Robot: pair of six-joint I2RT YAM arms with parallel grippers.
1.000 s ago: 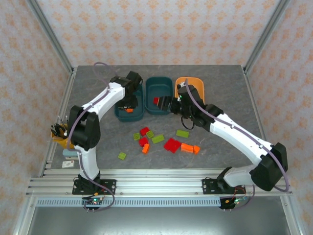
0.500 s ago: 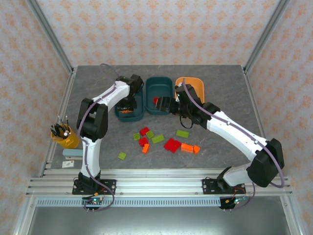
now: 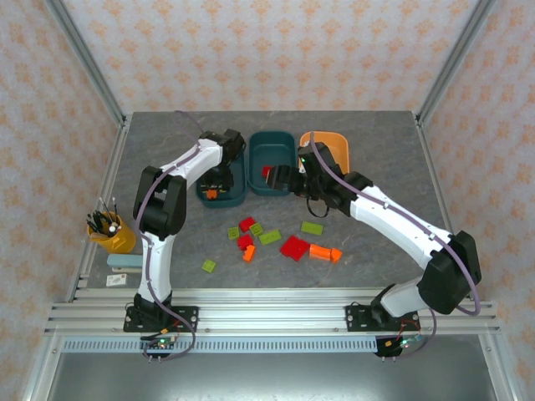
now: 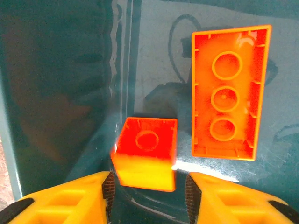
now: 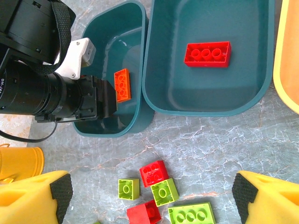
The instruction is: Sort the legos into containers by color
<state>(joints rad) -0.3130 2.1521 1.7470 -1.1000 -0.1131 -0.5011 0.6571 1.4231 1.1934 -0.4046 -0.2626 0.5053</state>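
While the left gripper (image 4: 148, 200) hangs inside the left teal tub (image 4: 60, 93) with its yellow jaws parted, a small square orange brick (image 4: 147, 151), hollow side up and slightly blurred, is free just ahead of the tips, with a sliver of gap on its right. Beside it on the tub's glossy floor lies a long orange brick (image 4: 230, 93) showing three round sockets. Just right of that tub, its smooth, rounded twin (image 5: 210, 93) holds an upturned red brick (image 5: 207, 54). The right gripper (image 5: 152, 196) hovers spread wide and empty over that tub, with red and lime bricks (image 5: 164, 191) on the grey marbled table (image 5: 224, 135) in front of it.
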